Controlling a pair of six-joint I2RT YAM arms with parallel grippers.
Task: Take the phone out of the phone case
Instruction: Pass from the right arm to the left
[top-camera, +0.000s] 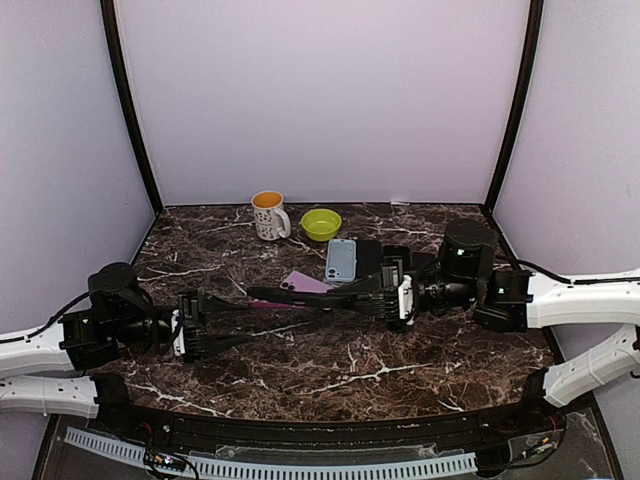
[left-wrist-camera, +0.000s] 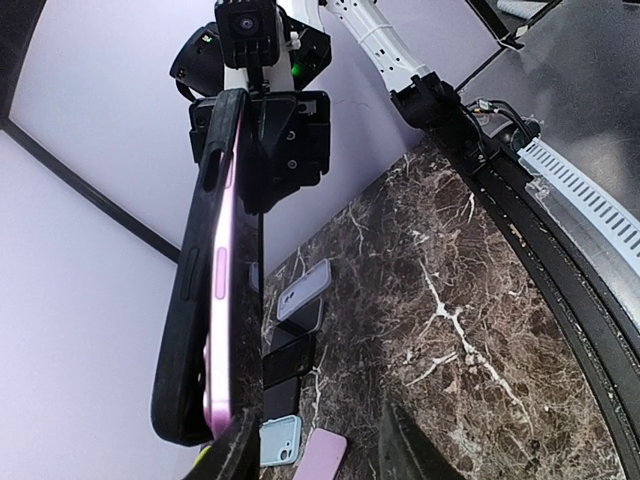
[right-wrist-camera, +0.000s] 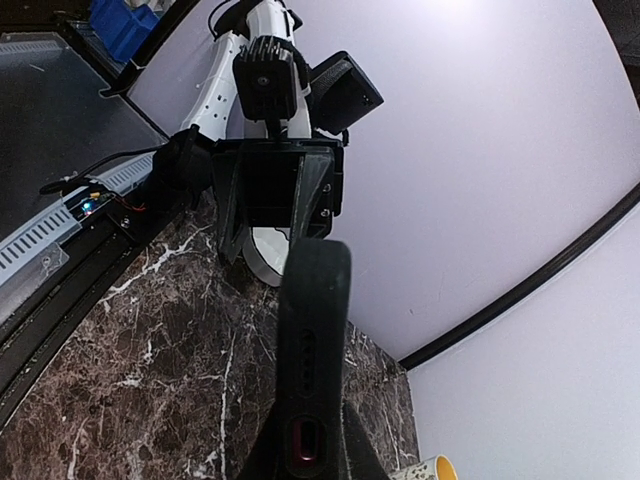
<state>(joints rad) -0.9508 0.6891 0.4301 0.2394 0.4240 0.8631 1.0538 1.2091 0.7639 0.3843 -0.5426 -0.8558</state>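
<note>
A pink phone (left-wrist-camera: 222, 300) in a black phone case (left-wrist-camera: 180, 330) hangs above the table between the two arms, seen edge-on. My right gripper (right-wrist-camera: 305, 455) is shut on the case's end, where the charging port (right-wrist-camera: 304, 440) shows pink. In the top view the case (top-camera: 330, 293) is a dark bar running left from the right gripper (top-camera: 388, 290). My left gripper (left-wrist-camera: 315, 440) is open. One of its fingers (left-wrist-camera: 235, 450) rests against the phone's lower corner, and only the table and cases lying on it show between the jaws. The left gripper (top-camera: 245, 312) meets the case's left end.
A spotted mug (top-camera: 267, 213) and a green bowl (top-camera: 321, 223) stand at the back. Under the held case lie a light blue case (top-camera: 341, 260), a pink one (top-camera: 305, 283) and black ones (top-camera: 370, 255). A cable rail (top-camera: 300, 465) runs along the near edge.
</note>
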